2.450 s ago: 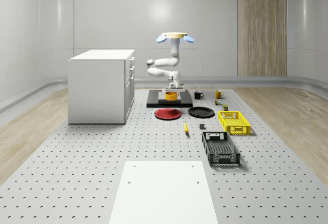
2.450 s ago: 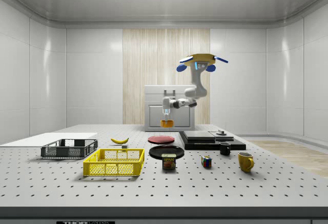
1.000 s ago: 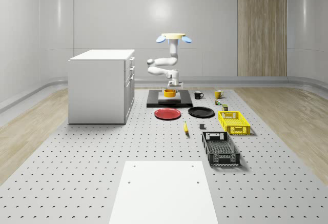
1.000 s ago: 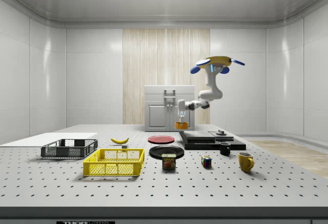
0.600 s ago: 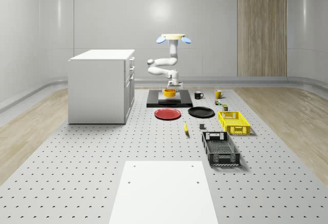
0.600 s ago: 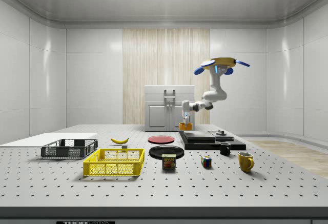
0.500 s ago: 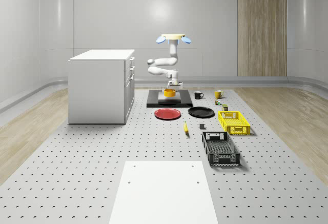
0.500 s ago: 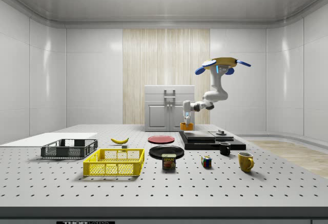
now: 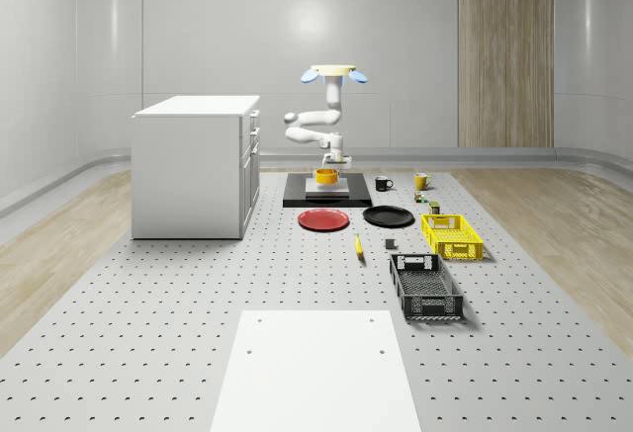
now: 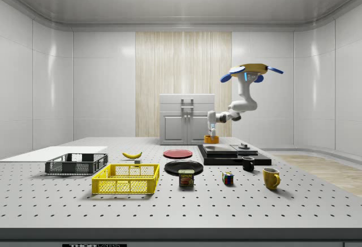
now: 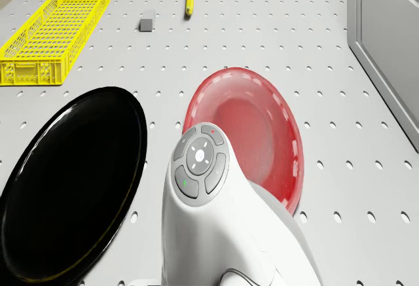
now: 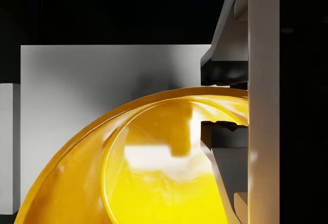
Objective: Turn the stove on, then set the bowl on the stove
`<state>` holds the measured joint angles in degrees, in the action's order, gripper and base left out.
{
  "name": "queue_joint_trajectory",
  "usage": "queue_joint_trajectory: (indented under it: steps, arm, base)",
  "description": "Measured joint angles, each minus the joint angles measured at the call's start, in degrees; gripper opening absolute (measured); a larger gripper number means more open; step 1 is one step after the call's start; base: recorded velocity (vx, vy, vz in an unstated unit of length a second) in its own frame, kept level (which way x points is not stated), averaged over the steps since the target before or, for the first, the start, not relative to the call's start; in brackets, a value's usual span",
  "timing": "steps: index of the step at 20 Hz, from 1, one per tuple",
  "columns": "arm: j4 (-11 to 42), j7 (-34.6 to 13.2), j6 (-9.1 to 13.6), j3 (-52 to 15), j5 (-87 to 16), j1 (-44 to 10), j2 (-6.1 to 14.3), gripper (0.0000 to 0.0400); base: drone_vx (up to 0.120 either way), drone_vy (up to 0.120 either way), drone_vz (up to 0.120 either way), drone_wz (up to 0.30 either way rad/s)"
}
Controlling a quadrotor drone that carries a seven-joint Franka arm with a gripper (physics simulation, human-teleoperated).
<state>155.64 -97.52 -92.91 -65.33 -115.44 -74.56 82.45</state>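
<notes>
— Biggest things first?
— White cabinet point(image 9: 198, 165) at the whole-scene view's left, close to the black stove point(image 9: 327, 191) further back on the pegboard table point(image 9: 148, 323).

— And the drone?
— Hovering point(image 10: 251, 69) above the stove's far end in the side view, arm point(image 9: 315, 128) folded down toward the stove.

— Dishes?
— Red plate point(image 11: 252, 129) and black plate point(image 11: 65, 181) side by side, just in front of the stove; yellow basket point(image 9: 451, 235) and dark basket point(image 9: 425, 286) nearer the camera.

— The bowl?
— Yellow bowl point(image 10: 211, 139) held just over the stove's pale burner slab point(image 12: 77, 111) – touching or not, cannot tell.

— Gripper?
— Straight above the bowl point(image 10: 212, 132). Fingers point(image 12: 225, 137) nearly closed, pinching the bowl's rim – one pad inside the wall, one outside.
</notes>
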Motion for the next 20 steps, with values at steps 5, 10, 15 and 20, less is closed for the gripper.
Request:
queue_joint_trajectory:
  steps: [5,10,15,20]
  arm:
    - [-0.1,0.0,-0.1,0.1,-0.1,0.0,0.0,0.0100]
    - [-1.2,0.1,-1.3,2.4,-2.2,-0.5,-0.2,0.0100]
    - [-2.6,0.3,-2.6,4.9,-4.6,-1.0,-0.6,0.0100]
    - [-3.4,0.4,-3.0,6.2,-5.8,-1.2,-1.0,0.0280]
  base:
    - [-0.096,0.000,0.000,0.000]
    - [0.000,0.000,0.000,0.000]
    - [0.000,0.000,0.000,0.000]
    - [0.000,0.000,0.000,0.000]
